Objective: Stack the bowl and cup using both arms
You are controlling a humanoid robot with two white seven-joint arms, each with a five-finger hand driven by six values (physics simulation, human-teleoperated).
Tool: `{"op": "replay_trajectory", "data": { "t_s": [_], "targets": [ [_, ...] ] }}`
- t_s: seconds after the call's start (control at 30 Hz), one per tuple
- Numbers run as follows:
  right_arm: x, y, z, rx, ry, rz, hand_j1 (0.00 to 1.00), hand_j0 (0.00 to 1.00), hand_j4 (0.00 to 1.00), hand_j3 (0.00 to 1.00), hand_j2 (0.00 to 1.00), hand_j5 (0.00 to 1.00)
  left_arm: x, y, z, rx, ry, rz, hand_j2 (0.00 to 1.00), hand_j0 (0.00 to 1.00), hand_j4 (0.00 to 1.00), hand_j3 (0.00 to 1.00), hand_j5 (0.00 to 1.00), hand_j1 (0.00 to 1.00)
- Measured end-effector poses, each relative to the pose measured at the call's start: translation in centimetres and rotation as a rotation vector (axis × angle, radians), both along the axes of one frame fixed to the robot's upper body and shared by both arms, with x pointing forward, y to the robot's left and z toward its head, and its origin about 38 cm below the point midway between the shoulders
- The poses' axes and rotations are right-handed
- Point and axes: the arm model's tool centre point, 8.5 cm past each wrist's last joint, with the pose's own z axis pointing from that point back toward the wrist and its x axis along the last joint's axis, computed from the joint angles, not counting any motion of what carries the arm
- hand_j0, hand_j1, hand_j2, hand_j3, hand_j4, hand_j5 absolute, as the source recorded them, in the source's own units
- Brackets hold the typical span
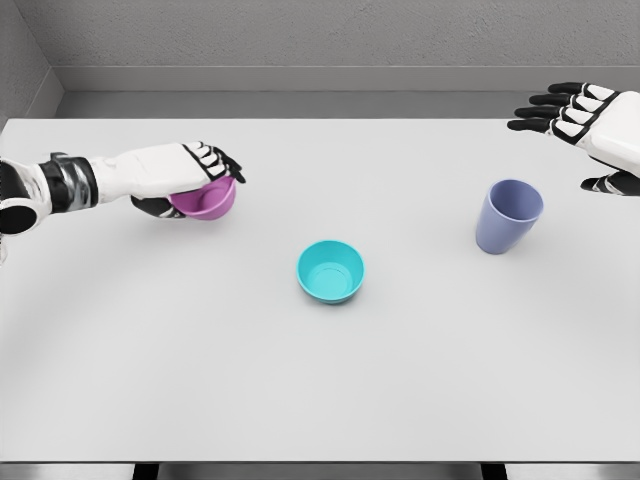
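While the fingers (222, 163) of my left hand (185, 175) curl over the rim of the purple bowl (208, 199), with the thumb tucked beneath its near side, I hold that bowl tilted, its mouth turned partly toward my palm; whether its base still touches the bench (320, 380) I cannot tell. My left arm comes in low from the left edge, its white forearm lying almost level above the bench surface. On the other side, my right hand (585, 125) hangs near the upper right corner with its dark-tipped fingers (545, 108) spread wide and holding nothing, the thumb below the palm near the right edge, pointing left. Just below and to the left of that hand, apart from it, the blue-grey cup (508, 215) stands upright on the bench, mouth up. Between the two hands, nearer to me, the turquoise bowl (331, 271) sits upright and alone near the middle of the bench, well apart from both the purple bowl and the cup. The bench is pale grey and reaches back to a grey wall (320, 40).
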Motion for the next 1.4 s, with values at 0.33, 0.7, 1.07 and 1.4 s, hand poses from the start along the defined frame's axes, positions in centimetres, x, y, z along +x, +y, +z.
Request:
{"op": "replay_trajectory", "data": {
  "t_s": [0.33,0.7,1.07,1.4],
  "targets": [
    [0.0,0.0,0.0,0.0,0.0,0.0,1.0,1.0,1.0,1.0,1.0,1.0,-1.9,-5.1,0.1,-0.051,-0.021,-0.13,0.52,0.52,0.52,0.52,0.52,0.52],
    [0.0,0.0,0.0,0.0,0.0,-0.001,1.0,1.0,1.0,1.0,1.0,1.0,-4.0,-12.1,-0.1,-0.11,-0.029,-0.288,0.52,0.52,0.52,0.52,0.52,0.52],
    [0.0,0.0,0.0,0.0,0.001,-0.001,1.0,1.0,1.0,1.0,1.0,1.0,-5.3,-14.6,-0.9,-0.104,-0.015,-0.356,0.53,0.53,0.53,0.53,0.53,0.53],
    [0.0,0.0,0.0,0.0,0.001,-0.002,1.0,1.0,1.0,1.0,1.0,1.0,-5.3,-14.6,-1.6,-0.076,-0.008,-0.355,0.55,0.55,0.55,0.55,0.55,0.55]
  ]
}}
